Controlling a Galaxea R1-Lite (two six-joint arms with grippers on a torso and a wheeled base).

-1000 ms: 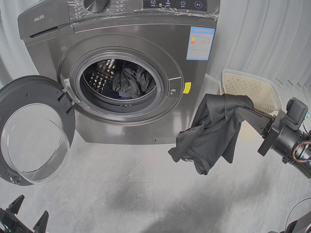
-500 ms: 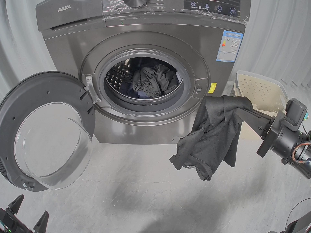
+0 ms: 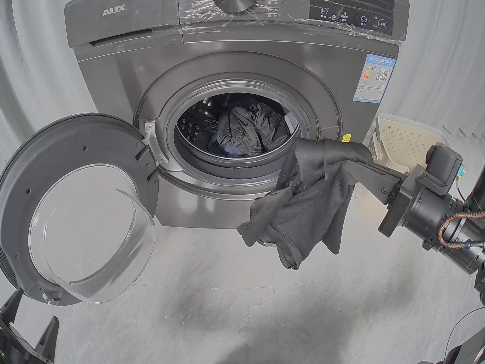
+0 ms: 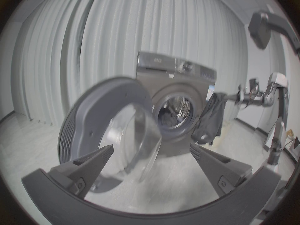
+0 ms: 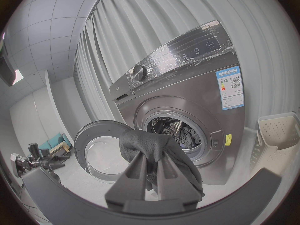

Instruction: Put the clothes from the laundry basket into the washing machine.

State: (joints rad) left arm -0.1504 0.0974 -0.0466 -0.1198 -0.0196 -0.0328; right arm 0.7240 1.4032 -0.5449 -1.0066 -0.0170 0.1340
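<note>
1. The right gripper [image 3: 352, 164] is clenched on a dark grey garment [image 3: 298, 198] — its two fingers pinch a bunched fold at the top of the cloth.
2. The garment hangs in the air from that grip, draping down in loose folds. Its lowest corner is clear of the pale floor [image 3: 202, 289].
3. It hangs in front of the washing machine [image 3: 232, 61], at the right side of the round opening. The held top lies just beside the opening's rim, not inside the drum.
4. Inside the drum lies a heap of dark clothes [image 3: 252, 130], piled toward the back.
5. The door [image 3: 76, 208] stands swung wide to the left of the opening, its clear bowl facing outward.
6. The cream laundry basket [image 3: 404, 142] stands on the floor just to the right of the machine, behind the right arm. Its inner wall shows bare; its bottom is hidden.
7. The left gripper [image 4: 150, 147] is low and well apart from the garment, near the open door — its jaws are spread wide with nothing between them.
8. A pleated pale curtain [image 3: 444, 51] hangs behind the machine.
</note>
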